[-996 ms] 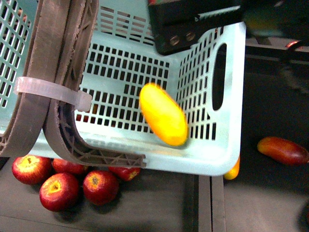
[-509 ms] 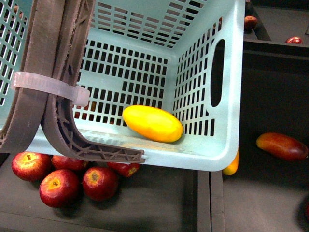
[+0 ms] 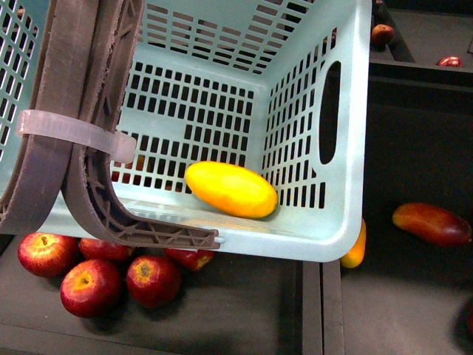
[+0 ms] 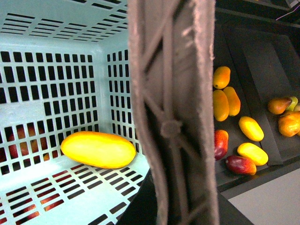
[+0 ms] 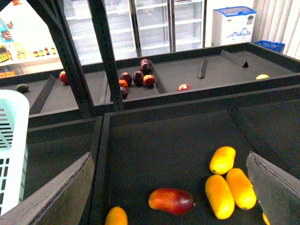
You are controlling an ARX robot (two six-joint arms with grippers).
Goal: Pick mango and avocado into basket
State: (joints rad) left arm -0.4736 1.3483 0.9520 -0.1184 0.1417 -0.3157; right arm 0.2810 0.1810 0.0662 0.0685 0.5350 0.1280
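The yellow mango (image 3: 231, 189) lies on its side on the floor of the light teal basket (image 3: 347, 148), against the slotted wall. The left wrist view shows the same mango (image 4: 98, 149) inside the basket (image 4: 47, 197). The brown-grey handles (image 3: 74, 111) carry a white zip tie (image 3: 74, 132). My left gripper (image 4: 174, 208) is shut on the handle (image 4: 173, 117), which fills its view. My right gripper (image 5: 166, 187) hangs open and empty over a dark bin, right of the basket. A small dark green fruit (image 5: 22, 87), apparently the avocado, lies on the far shelf.
Red apples (image 3: 89, 285) lie under the basket's near edge. A red-orange mango (image 5: 171, 200) and several yellow mangoes (image 5: 229, 185) lie in the bin under my right gripper. More mangoes (image 4: 225, 98) and pears (image 4: 281, 105) sit beside the basket. A dark post (image 5: 105, 51) stands ahead.
The mango was dropping through the basket a second ago and now lies still on its floor. The right gripper above the basket has left the front view.
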